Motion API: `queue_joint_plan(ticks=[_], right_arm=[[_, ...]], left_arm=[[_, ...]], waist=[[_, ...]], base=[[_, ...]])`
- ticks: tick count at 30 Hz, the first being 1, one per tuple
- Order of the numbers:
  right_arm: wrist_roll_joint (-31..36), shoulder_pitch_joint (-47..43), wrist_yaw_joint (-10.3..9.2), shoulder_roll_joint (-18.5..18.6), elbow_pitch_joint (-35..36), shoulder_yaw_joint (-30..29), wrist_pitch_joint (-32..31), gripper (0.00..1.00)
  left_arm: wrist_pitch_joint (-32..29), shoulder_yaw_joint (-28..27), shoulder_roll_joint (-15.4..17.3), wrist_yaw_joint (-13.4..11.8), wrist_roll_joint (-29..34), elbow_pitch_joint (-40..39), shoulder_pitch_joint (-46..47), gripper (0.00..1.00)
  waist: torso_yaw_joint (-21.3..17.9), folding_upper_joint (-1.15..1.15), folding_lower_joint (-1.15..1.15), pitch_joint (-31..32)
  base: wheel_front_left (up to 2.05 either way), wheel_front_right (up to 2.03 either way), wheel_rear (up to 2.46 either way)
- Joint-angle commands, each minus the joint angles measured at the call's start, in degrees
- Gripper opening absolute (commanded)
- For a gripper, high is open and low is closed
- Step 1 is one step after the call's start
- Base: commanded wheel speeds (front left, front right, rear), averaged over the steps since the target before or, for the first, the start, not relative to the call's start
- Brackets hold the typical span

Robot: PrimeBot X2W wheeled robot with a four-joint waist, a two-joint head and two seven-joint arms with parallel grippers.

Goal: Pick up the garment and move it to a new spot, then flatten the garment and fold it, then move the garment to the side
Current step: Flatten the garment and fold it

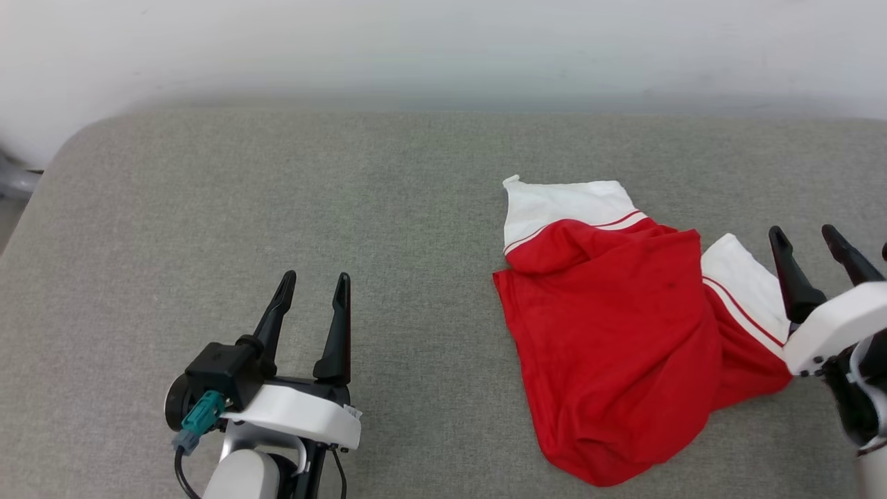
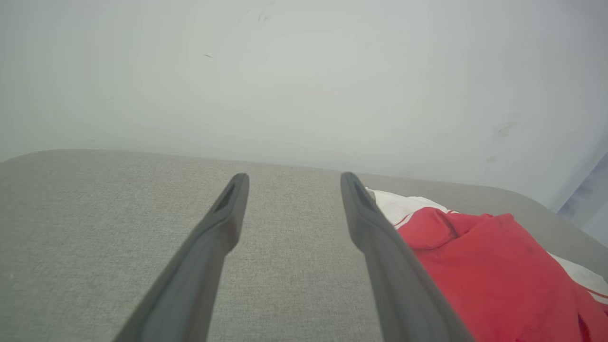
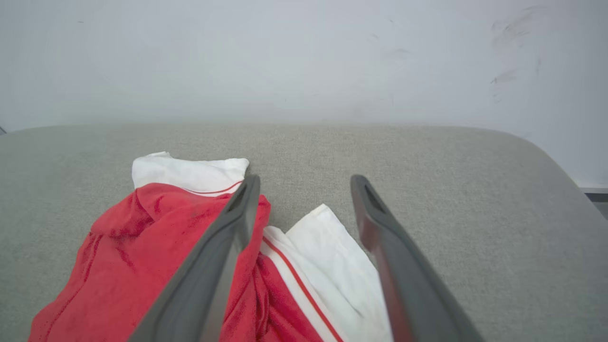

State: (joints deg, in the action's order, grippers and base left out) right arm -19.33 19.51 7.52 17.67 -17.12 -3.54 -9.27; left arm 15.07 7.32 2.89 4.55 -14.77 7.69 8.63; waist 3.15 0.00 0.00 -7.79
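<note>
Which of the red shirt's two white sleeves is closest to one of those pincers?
The right-hand sleeve of the shirt, lying just beside the open right pincer. The other sleeve sits at the far corner, away from both pincers.

Bright, even light; faint shadows

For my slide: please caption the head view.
Crumpled garment on grey surface; left gripper and right gripper both open.

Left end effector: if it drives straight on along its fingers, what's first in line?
Probably nothing close: the left end effector points over bare cushion toward the wall. The shirt lies off to its right, out of line. Depth unclear; it may or may not graze the cushion first.
</note>
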Motion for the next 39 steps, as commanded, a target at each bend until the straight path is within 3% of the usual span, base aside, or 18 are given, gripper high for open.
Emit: queue_joint_plan(ticks=[1,7,12,25,28,34,39], right_arm=[[-0.42,-2.67,-0.06,-2.38,2.17,-0.51,4.64,1.00],[1.19,-8.57,-0.05,-8.52,7.40,-0.76,16.24,1.00],[1.54,-11.85,-0.05,-11.57,10.13,0.13,20.75,1.00],[2.16,-13.28,-0.05,-13.47,11.95,1.72,22.13,1.00],[2.32,-12.25,-0.05,-13.75,12.46,2.04,22.30,1.00],[3.10,-9.33,-0.05,-14.10,13.19,3.73,22.36,1.00],[4.42,-6.90,-0.05,-14.31,13.50,5.33,22.41,1.00]], left_arm=[[0.15,-0.11,-0.03,0.36,-0.22,-0.30,-0.89,1.00],[0.15,-0.21,-0.02,0.13,-0.30,-0.91,-2.66,1.00],[0.15,-0.53,-0.02,0.45,0.30,-0.76,-3.85,1.00],[0.15,0.44,0.04,1.57,0.40,-0.17,-1.77,1.00],[-0.35,3.07,1.63,2.37,0.72,2.18,0.99,1.00],[-11.06,10.34,6.89,2.90,-0.83,4.36,13.14,1.00],[-23.34,18.38,11.67,2.92,-7.53,5.41,26.46,1.00]], waist=[[-0.86,0.00,0.00,1.00],[-1.73,0.00,0.00,1.98],[-2.36,0.00,0.00,2.14],[-4.11,0.00,0.00,0.30],[-5.68,0.00,0.00,-1.36],[-8.97,0.00,0.00,-6.26],[-11.90,0.00,0.00,-10.62]], base=[[0.00,0.00,0.00],[0.00,0.00,0.00],[0.00,0.00,0.00],[0.00,0.00,0.00],[0.00,0.00,0.00],[0.00,0.00,0.00],[0.00,0.00,0.00]])
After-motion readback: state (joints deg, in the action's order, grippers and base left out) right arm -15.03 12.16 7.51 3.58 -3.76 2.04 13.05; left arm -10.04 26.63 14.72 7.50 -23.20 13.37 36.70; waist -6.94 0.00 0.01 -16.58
